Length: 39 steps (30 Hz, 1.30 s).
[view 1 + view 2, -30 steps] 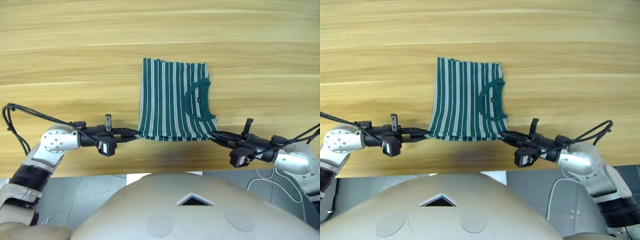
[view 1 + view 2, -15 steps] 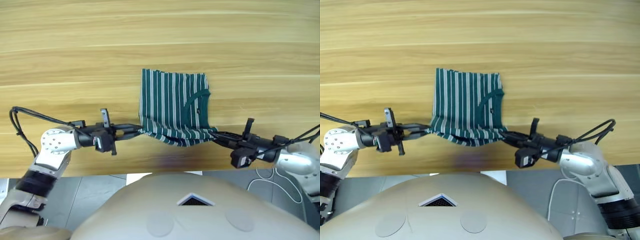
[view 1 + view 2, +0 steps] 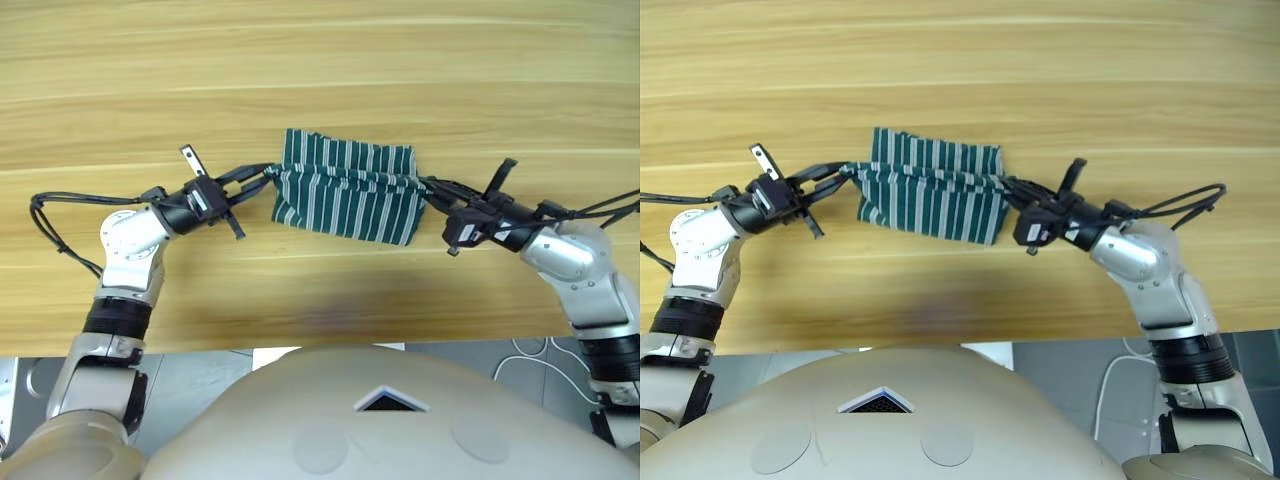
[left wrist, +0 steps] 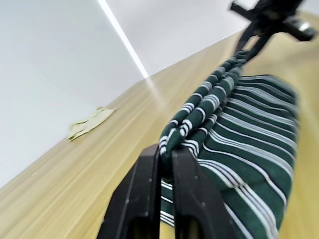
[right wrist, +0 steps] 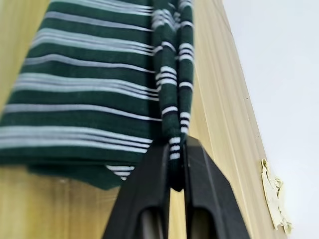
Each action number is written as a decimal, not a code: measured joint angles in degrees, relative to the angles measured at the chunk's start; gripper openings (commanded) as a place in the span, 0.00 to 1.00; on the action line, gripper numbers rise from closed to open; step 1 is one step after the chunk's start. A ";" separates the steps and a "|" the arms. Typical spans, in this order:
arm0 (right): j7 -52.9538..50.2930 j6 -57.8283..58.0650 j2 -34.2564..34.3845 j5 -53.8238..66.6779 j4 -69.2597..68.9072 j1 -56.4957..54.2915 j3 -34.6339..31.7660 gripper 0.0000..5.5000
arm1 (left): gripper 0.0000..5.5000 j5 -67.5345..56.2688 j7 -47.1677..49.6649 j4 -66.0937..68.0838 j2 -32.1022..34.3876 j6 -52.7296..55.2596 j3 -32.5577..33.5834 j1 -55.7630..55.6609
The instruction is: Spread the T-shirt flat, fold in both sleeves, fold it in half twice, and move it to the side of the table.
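One T-shirt [image 3: 345, 200] between two pincers [image 3: 270, 173] [image 3: 425, 183]

I can read no words, numbers or signs from here. The striped T-shirt [image 3: 345, 195] carries only its stripes where it shows, and the wooden surface [image 3: 320, 60] carries only grain. The pale scrap [image 4: 92, 122] lying on the surface is too small for me to tell whether it has any print.
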 measured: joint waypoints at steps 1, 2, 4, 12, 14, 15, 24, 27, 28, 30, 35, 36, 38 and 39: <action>-0.77 0.51 0.84 -1.25 1.33 -1.58 0.75 0.03 | 0.03 1.45 1.14 1.31 -0.89 0.30 0.08 -1.14; -1.50 1.06 1.43 -2.67 2.95 -3.14 1.40 0.03 | 0.03 2.83 2.22 2.61 -1.65 0.66 0.21 -2.32; -2.49 1.54 2.71 -3.83 5.10 -5.21 1.95 0.03 | 0.03 5.11 4.02 4.44 -2.95 0.66 0.48 -4.11; -9.83 4.12 5.90 -13.96 17.57 -13.80 5.99 0.03 | 0.03 20.05 13.17 18.98 -8.54 -1.88 -1.27 -13.54; -11.13 4.51 6.57 -15.55 19.91 -14.78 6.97 0.03 | 0.03 22.71 15.62 22.73 -9.60 -2.66 -2.06 -15.85; -11.71 4.93 7.08 -16.55 21.04 -14.99 7.93 0.03 | 0.03 24.94 17.48 25.58 -10.17 -2.95 -2.71 -17.60; -16.78 4.06 8.24 -18.19 26.86 -17.35 10.78 0.29 | 0.22 29.80 25.94 45.83 -14.80 -0.74 -4.51 -29.43; -17.79 3.99 9.61 -15.48 27.05 -17.33 9.55 0.39 | 0.32 28.92 26.36 48.52 -15.42 -0.67 -3.04 -30.30; -17.99 4.04 9.76 -14.05 27.07 -17.32 8.86 0.43 | 0.35 28.58 26.34 49.05 -15.52 -0.74 -2.59 -30.63; -17.90 4.21 10.72 -9.25 27.11 -17.28 6.25 0.48 | 0.40 27.60 26.34 49.26 -15.99 -1.04 -1.42 -31.19; -17.35 10.94 15.39 0.00 29.77 -17.89 0.83 0.62 | 0.52 19.54 28.73 48.56 -18.28 -2.28 6.58 -33.59; -17.19 11.91 15.80 0.57 30.40 -18.42 0.50 0.66 | 0.56 18.03 28.36 47.99 -18.41 -2.44 8.00 -33.79; -15.98 12.92 16.18 3.89 29.63 -18.86 -1.10 0.71 | 0.61 15.13 25.39 46.38 -18.29 -3.37 9.75 -33.29; -15.19 13.01 16.38 5.79 28.19 -18.88 -1.79 0.74 | 0.62 14.46 23.55 45.18 -18.10 -4.21 10.12 -32.48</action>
